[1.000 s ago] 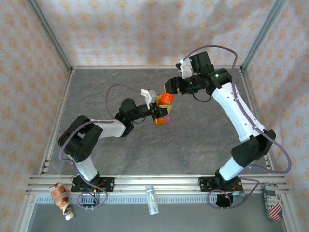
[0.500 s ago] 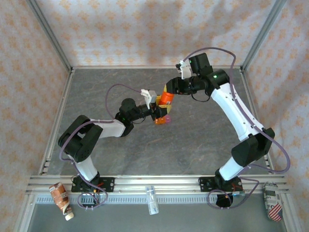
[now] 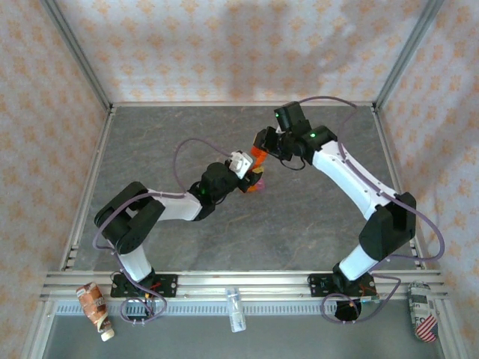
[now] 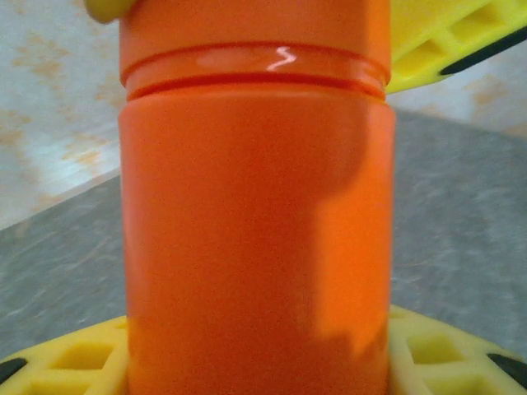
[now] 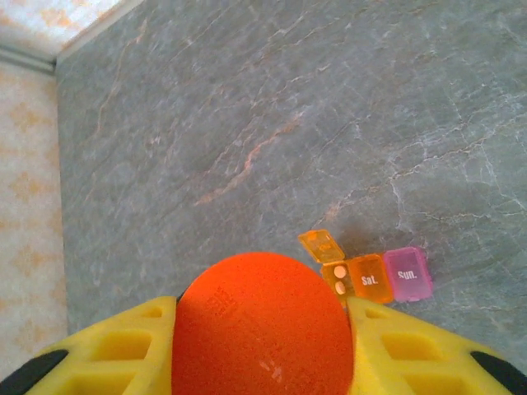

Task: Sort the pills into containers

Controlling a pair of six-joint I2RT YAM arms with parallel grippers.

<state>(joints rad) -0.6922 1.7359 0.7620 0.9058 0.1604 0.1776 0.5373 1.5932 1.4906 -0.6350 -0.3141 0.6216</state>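
An upright orange pill bottle point(image 4: 255, 230) stands between the yellow fingers point(image 4: 449, 358) of my left gripper point(image 4: 255, 366), which is shut on its body. My right gripper point(image 5: 263, 354) is shut on the bottle's orange-red cap point(image 5: 259, 329) from above; its fingers point(image 4: 445, 41) show at the cap in the left wrist view. From above, both grippers point(image 3: 245, 170) point(image 3: 260, 152) meet at mid-table. The containers point(image 5: 375, 278) lie on the table just beyond the cap: one orange compartment is open with two white pills point(image 5: 337, 278) inside, and beside it are a shut orange one and a shut pink one.
The grey stone-patterned tabletop point(image 3: 172, 142) is walled by a metal frame and patterned curtains. The containers point(image 3: 257, 182) lie right under the two grippers. Loose items point(image 3: 94, 305) rest on the rail below the arm bases.
My right gripper has closed onto the bottle's cap and its wrist has swung left over the bottle. The left arm has lowered its gripper while keeping its hold.
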